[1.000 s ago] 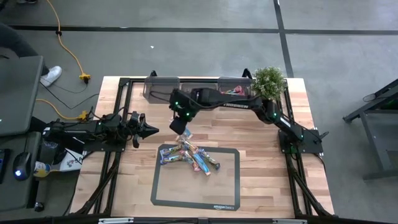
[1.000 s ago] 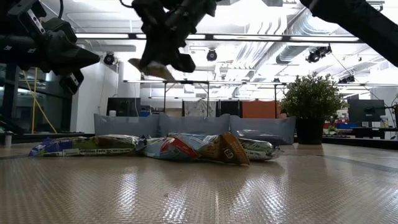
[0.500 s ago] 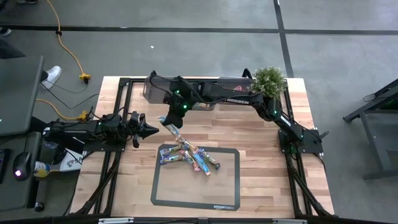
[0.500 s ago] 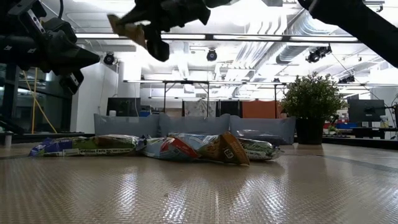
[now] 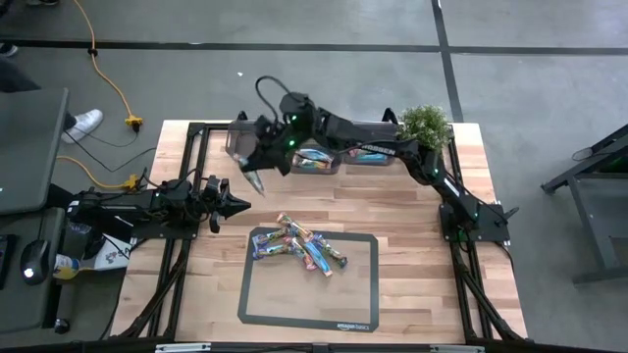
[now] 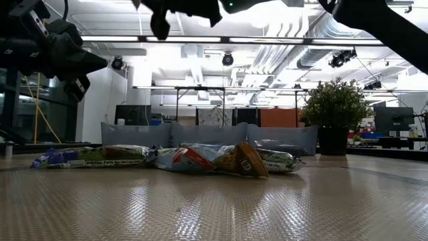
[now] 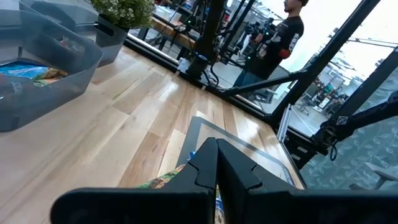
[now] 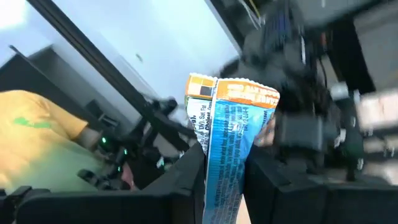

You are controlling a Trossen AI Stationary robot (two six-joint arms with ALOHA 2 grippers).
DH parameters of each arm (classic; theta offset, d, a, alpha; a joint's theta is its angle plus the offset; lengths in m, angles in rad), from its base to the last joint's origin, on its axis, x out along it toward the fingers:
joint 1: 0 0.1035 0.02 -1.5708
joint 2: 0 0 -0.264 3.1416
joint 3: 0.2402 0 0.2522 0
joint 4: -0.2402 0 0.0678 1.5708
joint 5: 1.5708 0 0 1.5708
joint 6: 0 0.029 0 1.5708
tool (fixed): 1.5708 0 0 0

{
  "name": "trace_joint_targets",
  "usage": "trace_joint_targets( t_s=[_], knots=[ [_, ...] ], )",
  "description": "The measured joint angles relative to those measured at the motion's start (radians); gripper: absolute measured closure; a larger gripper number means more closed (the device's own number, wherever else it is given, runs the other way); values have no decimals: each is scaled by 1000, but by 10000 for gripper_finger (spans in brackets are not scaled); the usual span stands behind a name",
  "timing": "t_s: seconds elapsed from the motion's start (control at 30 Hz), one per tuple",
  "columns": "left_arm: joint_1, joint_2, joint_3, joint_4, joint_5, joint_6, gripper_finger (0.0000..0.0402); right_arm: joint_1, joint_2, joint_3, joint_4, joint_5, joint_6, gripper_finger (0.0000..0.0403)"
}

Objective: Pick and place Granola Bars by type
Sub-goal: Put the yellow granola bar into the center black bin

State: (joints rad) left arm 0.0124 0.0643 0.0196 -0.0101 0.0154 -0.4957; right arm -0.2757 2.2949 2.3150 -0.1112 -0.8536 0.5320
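Note:
My right gripper reaches out high over the table's far left, just in front of the left clear bin. It is shut on a blue granola bar with an orange end. A white-and-orange part of the same wrapper shows beside the blue. In the low view only part of my right gripper's dark body and its arm show at the top edge. Several more granola bars lie heaped on the black-framed mat. My left gripper waits shut at the table's left. My right gripper pinches the bar's lower part between its two fingers. The rest of the wrapper sticks out past the fingertips. The bar is lifted clear, high above the table.
The middle bin holds blue bars, and the right bin holds pinkish ones. A potted plant stands at the far right corner. A person stands in the room beyond the table. Bare wood lies around the mat.
My right gripper has risen and swung toward the table's far left, toward the left bin, tipping from pointing down to about level. The bar has stayed in its fingers, rising away from the heap and out of the low view's top.

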Motion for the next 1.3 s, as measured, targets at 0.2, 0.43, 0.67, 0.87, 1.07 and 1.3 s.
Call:
trace_joint_targets(
  t_s=[0.2, 0.43, 0.67, 0.87, 1.07, 1.3],
  knots=[
    [0, 0, 0, 0, 0, 24, 401, -67, -54, 0, 3, 37, -49, 332],
    [0, 0, 0, 0, -5, 27, 401, -152, -127, 0, 6, 102, -125, 332],
    [0, 0, 0, 0, -7, 27, 401, -228, -188, 0, 0, 232, -208, 332],
    [0, 0, 0, 0, -7, 27, 401, -277, -208, 0, -93, 366, -331, 332],
    [0, 0, 0, 0, -8, 27, 401, -311, -208, 0, -356, 570, -516, 332],
    [0, 0, 0, 0, -8, 27, 401, -321, -208, 0, -545, 747, -741, 332]
  ],
)
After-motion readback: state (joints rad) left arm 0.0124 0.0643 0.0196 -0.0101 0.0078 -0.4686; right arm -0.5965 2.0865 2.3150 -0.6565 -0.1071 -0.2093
